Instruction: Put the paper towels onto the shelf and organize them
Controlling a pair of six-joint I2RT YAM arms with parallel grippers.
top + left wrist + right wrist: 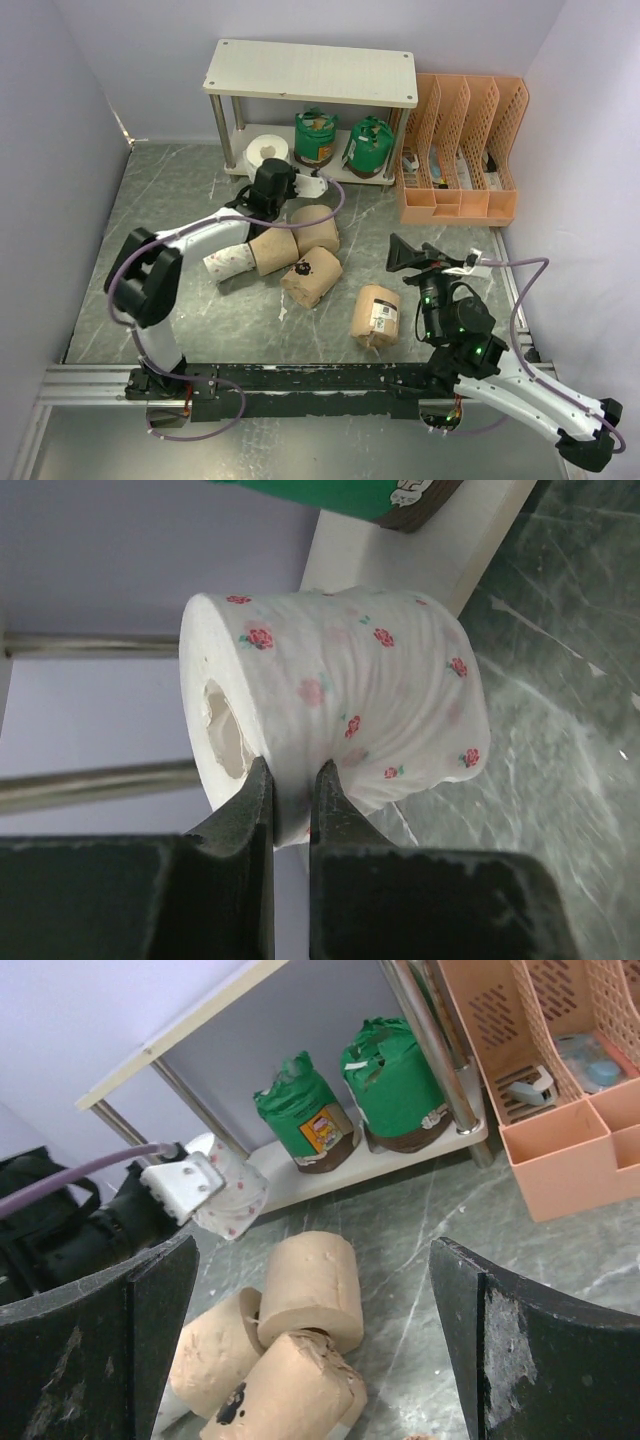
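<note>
My left gripper (274,178) is shut on the wall of a white rose-patterned roll (267,152), both fingers outside its core, as the left wrist view shows (292,790). It holds that roll (380,700) at the left front edge of the lower board of the shelf (310,72). Two green rolls (317,137) (368,145) stand on that board. On the table lie a second patterned roll (228,261), two bare tan rolls (272,250) (315,228) and two wrapped tan rolls (312,277) (378,315). My right gripper (405,255) is open and empty, right of the pile.
An orange perforated file organizer (462,150) stands right of the shelf, touching its right legs. Purple walls close in the table on the left, back and right. The silver shelf legs (425,1030) stand beside the green rolls.
</note>
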